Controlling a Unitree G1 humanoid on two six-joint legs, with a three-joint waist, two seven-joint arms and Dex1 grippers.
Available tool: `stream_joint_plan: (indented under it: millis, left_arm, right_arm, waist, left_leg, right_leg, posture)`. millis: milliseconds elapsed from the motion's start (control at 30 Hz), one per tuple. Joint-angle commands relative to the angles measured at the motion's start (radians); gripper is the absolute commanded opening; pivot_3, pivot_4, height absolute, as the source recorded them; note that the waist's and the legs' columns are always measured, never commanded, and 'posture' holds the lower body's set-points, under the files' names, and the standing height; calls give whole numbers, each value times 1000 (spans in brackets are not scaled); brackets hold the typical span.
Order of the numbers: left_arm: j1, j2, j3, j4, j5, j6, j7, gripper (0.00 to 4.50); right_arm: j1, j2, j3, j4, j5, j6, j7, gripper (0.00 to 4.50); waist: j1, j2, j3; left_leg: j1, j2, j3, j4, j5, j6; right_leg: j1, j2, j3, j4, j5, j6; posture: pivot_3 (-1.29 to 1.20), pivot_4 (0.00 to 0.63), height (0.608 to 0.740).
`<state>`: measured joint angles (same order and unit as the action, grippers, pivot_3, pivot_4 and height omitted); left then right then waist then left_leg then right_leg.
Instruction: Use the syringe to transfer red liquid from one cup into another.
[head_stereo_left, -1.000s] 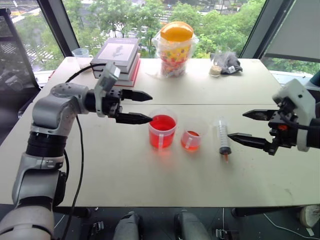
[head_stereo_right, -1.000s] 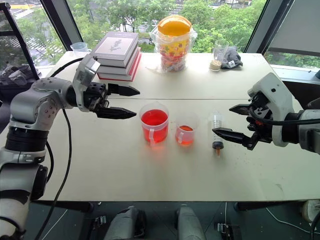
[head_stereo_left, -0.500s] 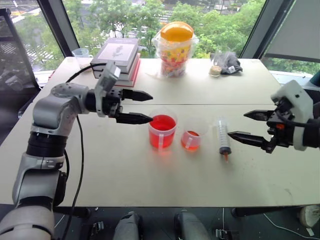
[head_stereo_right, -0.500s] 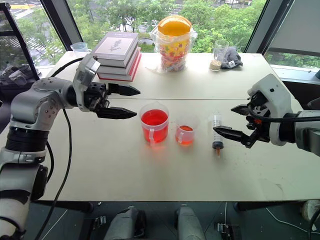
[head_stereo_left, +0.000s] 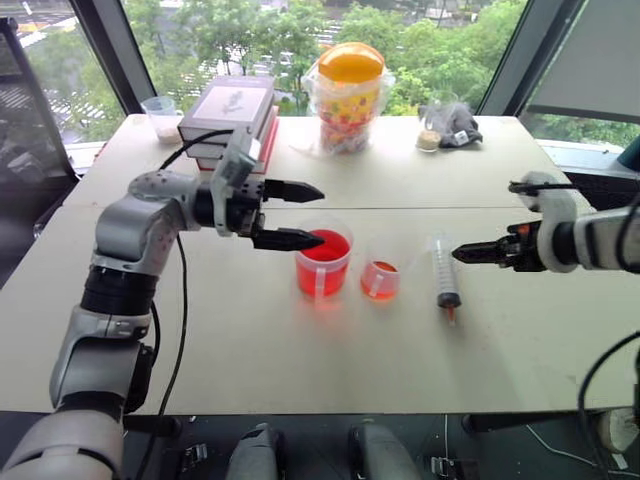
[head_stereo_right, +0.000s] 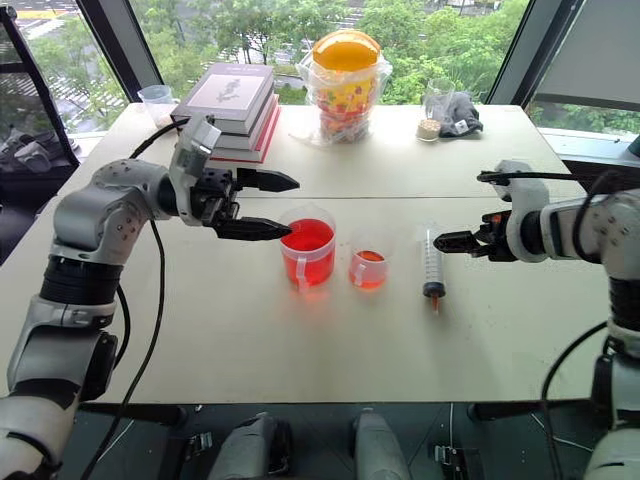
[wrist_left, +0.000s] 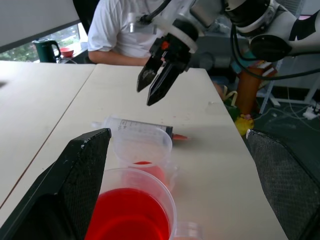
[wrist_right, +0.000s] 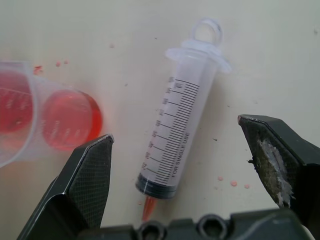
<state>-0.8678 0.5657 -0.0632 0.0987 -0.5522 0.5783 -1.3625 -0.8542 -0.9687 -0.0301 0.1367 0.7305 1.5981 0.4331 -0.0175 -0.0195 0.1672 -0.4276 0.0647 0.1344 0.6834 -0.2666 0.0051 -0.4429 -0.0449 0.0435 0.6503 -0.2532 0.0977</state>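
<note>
Left gripper (head_stereo_left: 300, 215), black fingers spread, hovers level beside taller clear plastic cup (head_stereo_left: 324, 262) half full of translucent red liquid (head_stereo_left: 324, 248), mid-desk. Next, shorter clear cup (head_stereo_left: 381, 281), shallow red pool inside. Then large clear syringe (head_stereo_left: 443, 273), white plunger pushed in, orange tip toward near edge, lying flat on white desk (head_stereo_left: 300, 350). Right gripper (wrist_right: 185, 185), fingers wide apart, poised above syringe, empty.

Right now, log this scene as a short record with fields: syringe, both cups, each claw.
syringe: syringe lies flat on the table, unheld, orange tip toward the robot
larger cup: larger cup upright, holds red liquid
smaller cup: smaller cup upright between larger cup and syringe, a little red liquid in it
left claw: left claw open, beside the larger cup's rim
right claw: right claw open, straddling the syringe from above
</note>
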Motion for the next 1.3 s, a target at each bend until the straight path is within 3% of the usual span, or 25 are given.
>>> stream_joint_plan:
  millis: [33, 333, 733, 900, 967, 1100, 1300]
  left_arm:
    - [20, 4, 23, -54, -18, 2, 27, 4500]
    - [76, 7, 44, -133, -47, 32, 100, 4500]
    - [94, 41, 59, -178, -65, 46, 136, 4500]
    - [91, 45, 57, -174, -59, 35, 142, 4500]
    - [86, 41, 54, -172, -58, 31, 143, 4500]
    - [77, 34, 46, -156, -52, 15, 135, 4500]
    - [46, 21, 35, -123, -39, -1, 122, 4500]
  right_arm:
    - [-90, 21, 70, 141, -82, -25, 32, 4377]
    - [-251, 109, 363, 495, -321, -248, 228, 4377]
    - [-350, 260, 462, 846, -585, -488, 405, 4377]
    - [-340, 290, 472, 858, -656, -495, 467, 2161]
    - [-328, 293, 480, 829, -676, -477, 498, 1611]
    - [-312, 281, 473, 747, -691, -428, 530, 1580]
    - [-302, 189, 313, 520, -661, -382, 478, 1580]
  waist:
    - [0, 0, 0]
    - [-2, 0, 0]
    - [-3, 0, 0]
    - [-3, 0, 0]
    - [-4, 0, 0]
    - [-4, 0, 0]
    - [1, 1, 1]
  left_leg:
    - [0, 0, 0, 0, 0, 0]
    - [-1, 0, 0, 0, 0, 0]
    - [0, 0, 3, 0, 0, 0]
    - [1, 0, 3, 1, 0, -1]
    - [1, 0, 3, 1, 0, -1]
    - [2, 0, 2, 0, 0, -1]
    - [0, 0, 3, 0, 1, -1]
  right_leg:
    - [0, 0, 0, 0, 0, 0]
    - [0, 0, 0, 0, 0, 1]
    - [0, 0, -1, 0, 0, 1]
    - [1, 0, -1, 1, 0, 1]
    - [2, 0, -1, 1, 1, 1]
    - [1, 1, -2, 2, 1, 1]
    - [0, 0, -2, 2, 1, 1]
  posture:
    - [0, 150, 740]
    - [0, 150, 740]
    - [0, 150, 740]
    - [0, 150, 740]
    - [0, 150, 740]
    - [0, 150, 740]
    - [0, 150, 740]
